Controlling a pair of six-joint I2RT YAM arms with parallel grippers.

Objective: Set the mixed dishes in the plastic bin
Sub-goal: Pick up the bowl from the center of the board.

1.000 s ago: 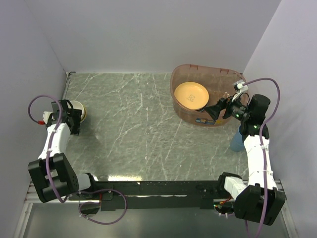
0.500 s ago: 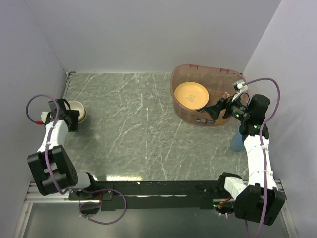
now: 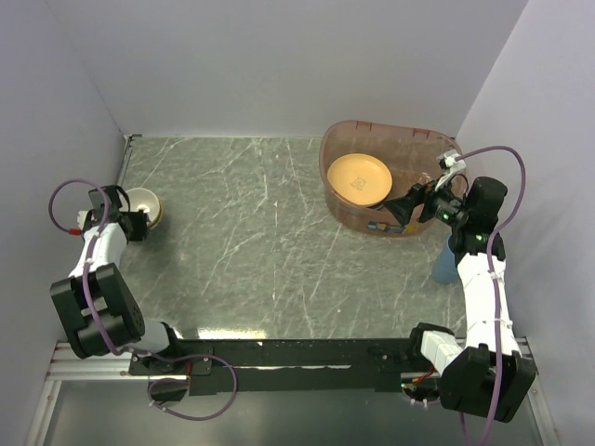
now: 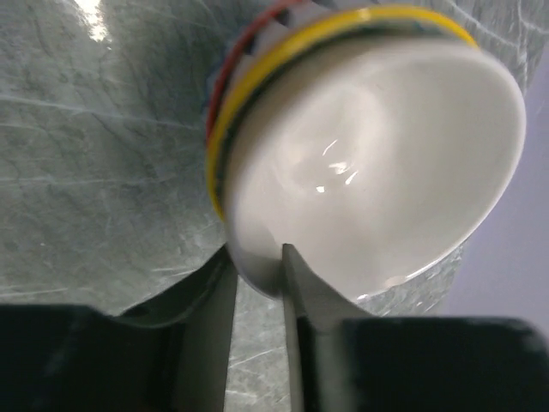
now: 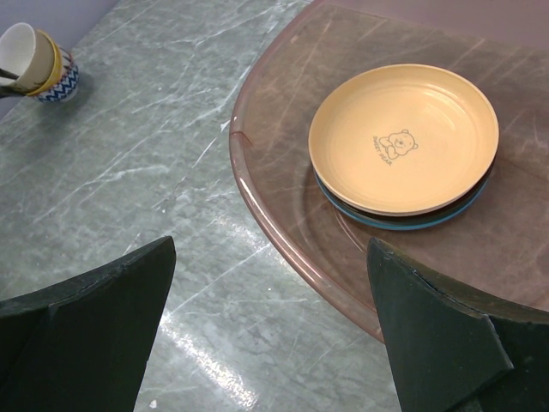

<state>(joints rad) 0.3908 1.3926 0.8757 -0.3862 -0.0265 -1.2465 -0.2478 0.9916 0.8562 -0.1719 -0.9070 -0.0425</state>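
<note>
The small cream bowl (image 3: 142, 203) (image 4: 377, 154) sits nested in a yellow-rimmed, patterned bowl (image 5: 60, 81) at the table's far left. My left gripper (image 3: 133, 219) (image 4: 257, 257) is shut on the cream bowl's near rim, one finger inside and one outside. The plastic bin (image 3: 337, 149) (image 5: 257, 197) stands at the back right with the yellow-orange plate (image 3: 358, 178) (image 5: 403, 137) in it, stacked on a blue-edged plate. My right gripper (image 3: 402, 206) (image 5: 270, 283) hangs open over the bin's front rim, holding nothing. The light blue cup (image 3: 444, 262) stands beside the right arm.
Grey walls close in on the left, back and right. The marble tabletop (image 3: 260, 242) stretches between the bowls and the bin. A purple cable (image 3: 507, 153) loops off the right arm.
My left gripper's jaws have closed onto the cream bowl's rim, and the left arm has drawn a little toward the left wall. The right arm has not moved.
</note>
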